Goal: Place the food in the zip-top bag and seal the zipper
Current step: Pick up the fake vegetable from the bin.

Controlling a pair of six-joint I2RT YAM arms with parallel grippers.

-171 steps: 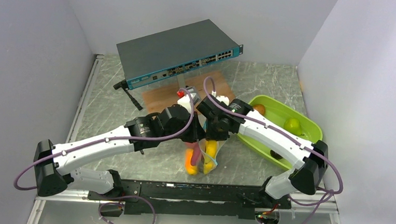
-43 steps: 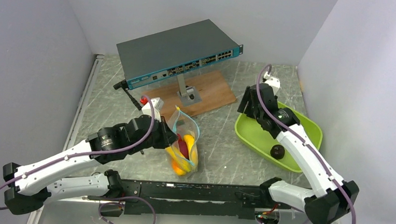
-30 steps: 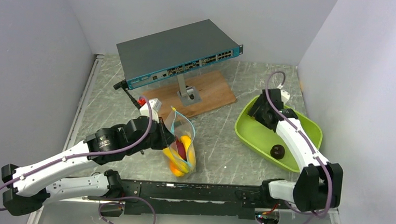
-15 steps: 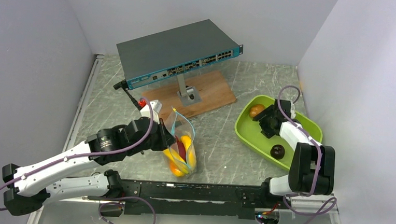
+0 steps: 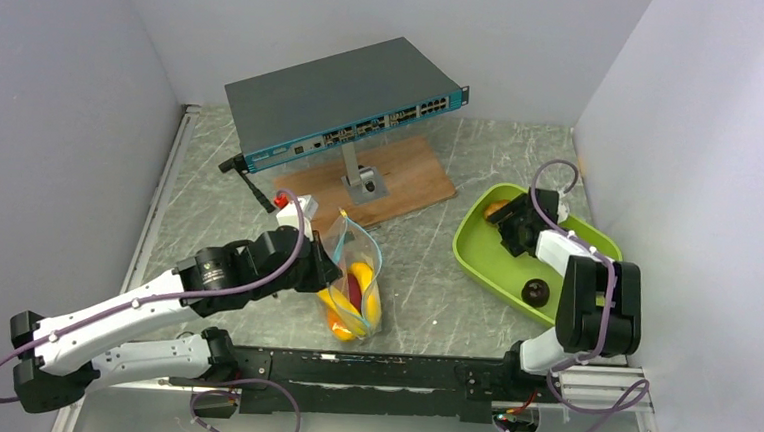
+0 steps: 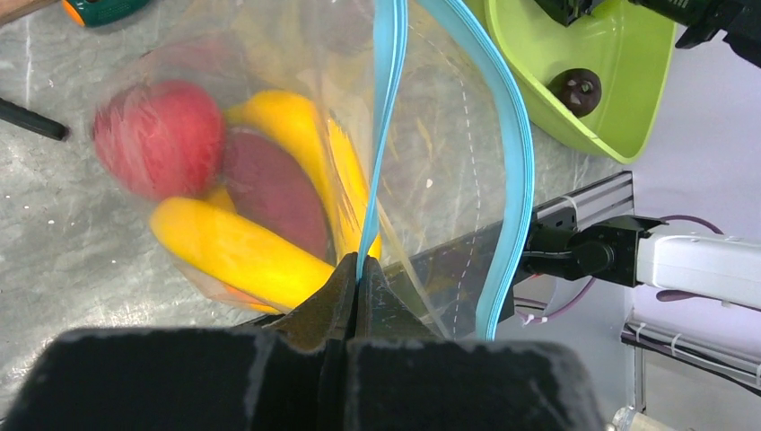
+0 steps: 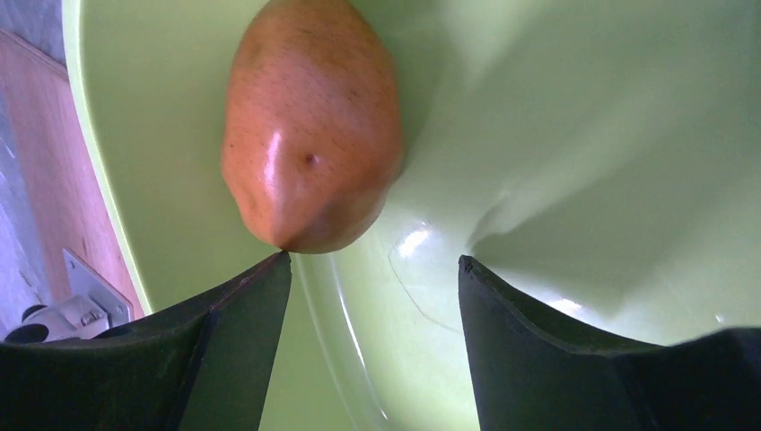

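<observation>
Gaping clear bag (image 6: 449, 162), teal zipper (image 6: 387, 108) unsealed.

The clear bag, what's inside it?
The bag holds a red fruit, a dark purple piece and two yellow banana-like pieces. Whatever lies underneath them is covered.

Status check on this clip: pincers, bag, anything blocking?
Left pincer shut on zipper; zip-top bag open, partly filled. Right pincer open at orange-brown fruit in green tray. Nothing seen blocking.
</observation>
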